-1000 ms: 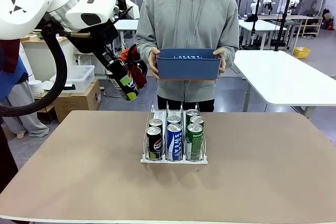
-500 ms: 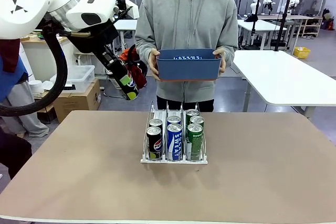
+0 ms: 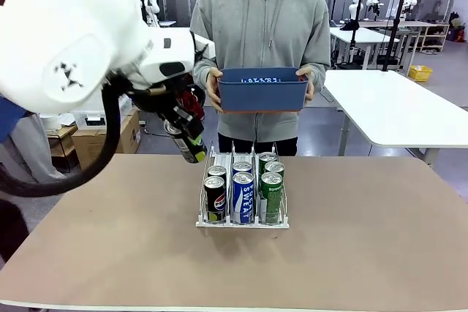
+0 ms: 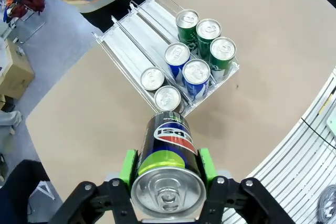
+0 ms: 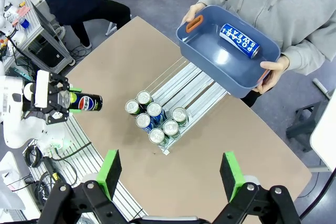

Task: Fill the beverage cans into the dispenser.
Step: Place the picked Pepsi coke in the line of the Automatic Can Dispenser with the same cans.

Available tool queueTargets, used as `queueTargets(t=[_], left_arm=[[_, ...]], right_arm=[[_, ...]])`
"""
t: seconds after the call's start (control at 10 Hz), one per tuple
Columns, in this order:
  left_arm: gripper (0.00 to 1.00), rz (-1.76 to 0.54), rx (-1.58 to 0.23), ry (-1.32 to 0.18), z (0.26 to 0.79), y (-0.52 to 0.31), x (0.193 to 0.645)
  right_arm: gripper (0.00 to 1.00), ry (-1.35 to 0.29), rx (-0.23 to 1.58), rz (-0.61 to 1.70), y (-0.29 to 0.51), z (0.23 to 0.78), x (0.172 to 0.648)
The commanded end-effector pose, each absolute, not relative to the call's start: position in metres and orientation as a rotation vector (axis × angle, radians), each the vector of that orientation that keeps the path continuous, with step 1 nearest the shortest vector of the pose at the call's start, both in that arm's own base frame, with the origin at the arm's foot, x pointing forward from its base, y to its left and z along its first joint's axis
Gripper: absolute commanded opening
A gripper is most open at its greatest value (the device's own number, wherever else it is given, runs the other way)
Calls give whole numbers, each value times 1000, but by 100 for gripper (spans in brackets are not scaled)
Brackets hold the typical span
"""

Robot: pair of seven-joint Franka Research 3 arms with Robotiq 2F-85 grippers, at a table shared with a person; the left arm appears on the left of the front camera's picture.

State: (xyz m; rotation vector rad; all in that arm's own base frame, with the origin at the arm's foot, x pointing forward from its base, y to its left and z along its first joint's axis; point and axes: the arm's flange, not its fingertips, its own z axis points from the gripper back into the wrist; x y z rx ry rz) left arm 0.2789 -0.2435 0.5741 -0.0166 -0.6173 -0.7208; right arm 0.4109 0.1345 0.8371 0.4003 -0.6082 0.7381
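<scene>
My left gripper (image 3: 186, 139) is shut on a black beverage can (image 3: 193, 150) with a red-blue logo, held tilted in the air just left of the dispenser (image 3: 241, 223). The left wrist view looks down along this black can (image 4: 169, 153) onto the dispenser (image 4: 128, 38), between the gripper's (image 4: 167, 167) green pads. Several cans stand at the front lip: black (image 3: 214, 196) in the left lane, blue (image 3: 242, 196) in the middle, green (image 3: 271, 193) on the right. High above the table, my right gripper (image 5: 171, 172) is open with nothing in it.
A person at the far side holds a blue bin (image 3: 262, 93) in both hands behind the dispenser. One blue-white can (image 5: 239, 40) lies in the bin (image 5: 206, 51). The brown table (image 3: 365, 253) is bare around the rack.
My left arm has swung right and down, bringing the black can from up at the left to just left of the dispenser. The bin and the right arm have stayed put.
</scene>
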Motion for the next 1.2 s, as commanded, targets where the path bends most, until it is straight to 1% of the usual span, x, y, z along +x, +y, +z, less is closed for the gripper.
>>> queueTargets(t=[0.0, 0.6, 0.8, 0.9, 1.1], left_arm=[[58, -764, -35, -622, 554, -251, 278], [58, -1012, -85, -486, 496, -256, 300], [58, -985, -92, -489, 495, -261, 303], [58, -979, -48, -461, 491, -257, 297], [58, -979, -48, -461, 491, -257, 297]], right_arm=[[100, -601, 404, 736, 132, 836, 409], [100, -601, 404, 736, 132, 836, 409], [100, -601, 404, 736, 132, 836, 409], [100, -601, 404, 736, 132, 836, 409], [100, -601, 404, 736, 132, 836, 409]])
